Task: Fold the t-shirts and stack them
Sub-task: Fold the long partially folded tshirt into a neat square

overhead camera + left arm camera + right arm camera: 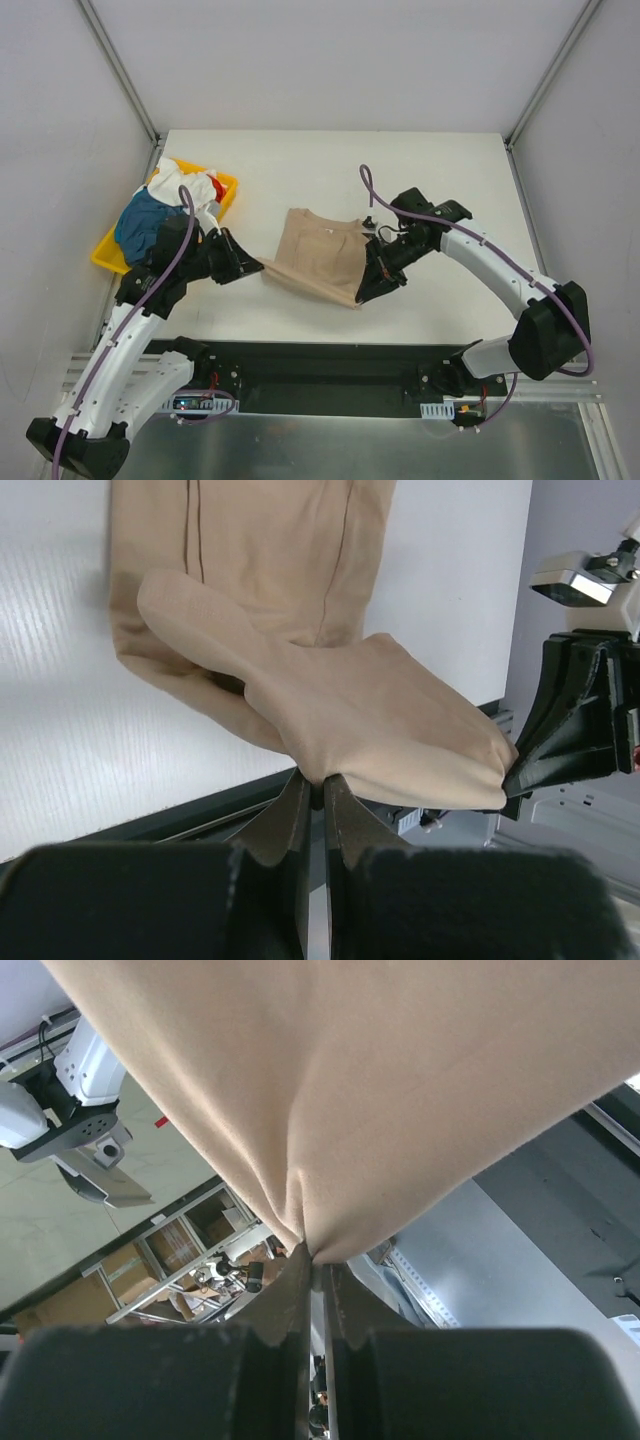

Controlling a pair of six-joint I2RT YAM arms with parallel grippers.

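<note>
A tan-beige t-shirt [318, 258] lies in the middle of the table, its near edge lifted between both grippers. My left gripper [258, 268] is shut on the shirt's near left corner [318, 777]. My right gripper [362, 298] is shut on the near right corner [318, 1252], and the cloth [350, 1090] hangs over that camera. The right gripper's fingers also show in the left wrist view [560, 740]. The teal-blue [143, 220], white [185, 188] and red-orange [217, 186] t-shirts lie heaped in the yellow tray [228, 188] at the left.
The yellow tray stands at the table's left edge, just behind my left arm. The table's front edge [330, 335] with a black rail runs just below the lifted shirt edge. White walls enclose the back and sides.
</note>
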